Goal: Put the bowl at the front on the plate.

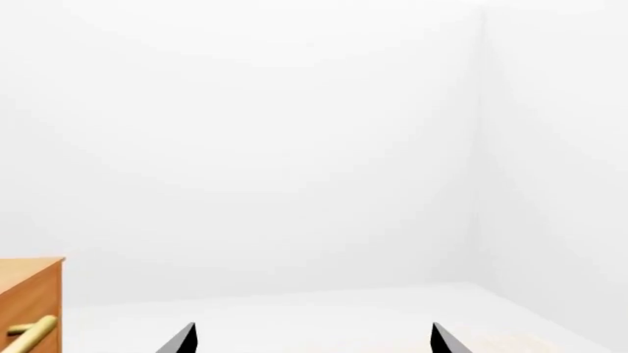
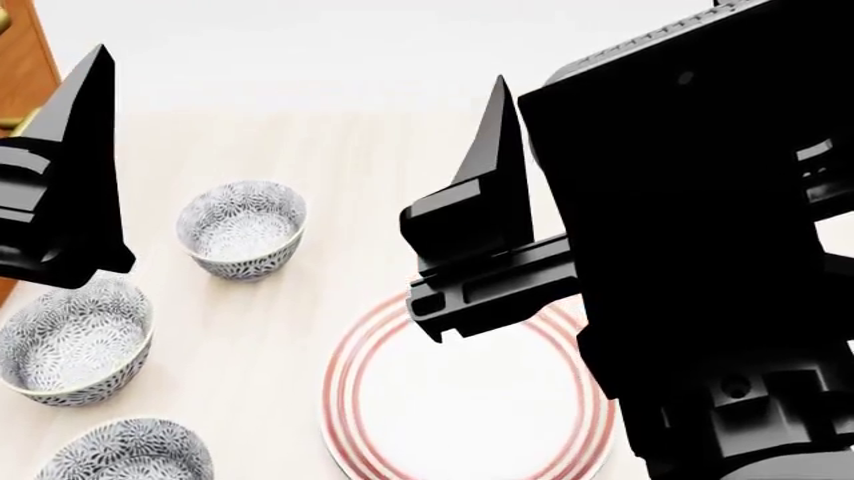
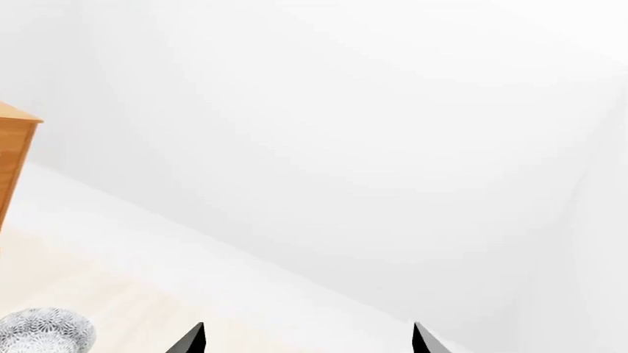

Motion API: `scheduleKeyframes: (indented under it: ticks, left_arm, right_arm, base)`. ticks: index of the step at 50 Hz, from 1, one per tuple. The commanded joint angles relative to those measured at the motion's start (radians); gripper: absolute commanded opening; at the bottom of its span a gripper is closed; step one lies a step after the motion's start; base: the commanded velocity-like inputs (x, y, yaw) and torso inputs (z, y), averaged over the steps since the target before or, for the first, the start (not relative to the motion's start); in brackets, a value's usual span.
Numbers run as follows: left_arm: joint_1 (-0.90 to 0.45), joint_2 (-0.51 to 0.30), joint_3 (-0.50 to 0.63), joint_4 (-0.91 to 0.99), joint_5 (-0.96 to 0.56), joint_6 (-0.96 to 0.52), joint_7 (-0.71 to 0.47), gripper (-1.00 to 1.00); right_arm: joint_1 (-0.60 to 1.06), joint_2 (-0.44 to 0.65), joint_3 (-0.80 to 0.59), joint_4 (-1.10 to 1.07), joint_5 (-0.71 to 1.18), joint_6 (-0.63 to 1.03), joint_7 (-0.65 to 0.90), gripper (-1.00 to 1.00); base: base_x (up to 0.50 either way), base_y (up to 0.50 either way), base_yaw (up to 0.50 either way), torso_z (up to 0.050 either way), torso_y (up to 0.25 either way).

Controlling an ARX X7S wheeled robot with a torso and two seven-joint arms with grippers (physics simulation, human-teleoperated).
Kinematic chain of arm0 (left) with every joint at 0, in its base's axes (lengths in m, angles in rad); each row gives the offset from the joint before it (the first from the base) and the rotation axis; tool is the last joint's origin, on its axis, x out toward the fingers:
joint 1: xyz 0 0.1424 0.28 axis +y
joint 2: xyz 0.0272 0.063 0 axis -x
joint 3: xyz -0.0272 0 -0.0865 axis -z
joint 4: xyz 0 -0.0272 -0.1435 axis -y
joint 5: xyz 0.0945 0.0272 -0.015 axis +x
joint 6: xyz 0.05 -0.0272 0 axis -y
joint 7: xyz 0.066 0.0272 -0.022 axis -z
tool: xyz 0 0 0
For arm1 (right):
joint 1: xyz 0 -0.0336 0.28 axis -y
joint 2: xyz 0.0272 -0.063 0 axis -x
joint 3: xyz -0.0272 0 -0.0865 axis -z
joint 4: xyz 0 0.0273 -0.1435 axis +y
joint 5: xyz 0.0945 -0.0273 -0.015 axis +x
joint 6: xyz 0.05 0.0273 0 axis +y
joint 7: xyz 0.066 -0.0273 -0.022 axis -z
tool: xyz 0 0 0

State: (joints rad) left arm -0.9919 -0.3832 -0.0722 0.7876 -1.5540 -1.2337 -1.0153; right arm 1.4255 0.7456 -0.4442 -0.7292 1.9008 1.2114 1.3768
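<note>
Three identical blue-grey flowered bowls stand in a line at the left of the head view. The bowl (image 2: 127, 455) nearest me is cut by the lower edge. The plate (image 2: 400, 400), white with red rings, lies right of it, partly behind my right arm. Both grippers hang high above the table and point at the far wall. The left gripper (image 1: 314, 340) is open and empty; one of its fingers (image 2: 80, 150) shows above the middle bowl. The right gripper (image 3: 308, 340) is open and empty too; one of its fingers (image 2: 487, 170) rises over the plate's far side.
The middle bowl (image 2: 74, 340) and the far bowl (image 2: 243, 225) stand behind the near one. One patterned bowl (image 3: 44, 332) shows in the right wrist view. A wooden cabinet (image 2: 20, 60) with a brass handle (image 1: 29, 334) stands at the left. My right arm (image 2: 694, 250) blocks the right side.
</note>
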Motion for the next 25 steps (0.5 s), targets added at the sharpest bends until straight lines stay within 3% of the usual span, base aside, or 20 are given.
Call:
scheduleKeyframes:
  ticks: [1, 25]
  left_arm:
    - [0.001, -0.005, 0.008, -0.003, 0.003, 0.010, 0.001, 1.00]
    - [0.023, -0.018, 0.020, -0.002, 0.021, 0.029, 0.016, 1.00]
  right_arm:
    - [0.007, 0.005, -0.007, 0.001, -0.001, -0.006, -0.004, 1.00]
    - [0.010, 0.016, -0.020, -0.016, -0.014, -0.018, -0.005, 1.00]
  base:
    - [0.10, 0.00, 0.00, 0.000, 0.000]
    - [0.09, 0.00, 0.00, 0.000, 0.000]
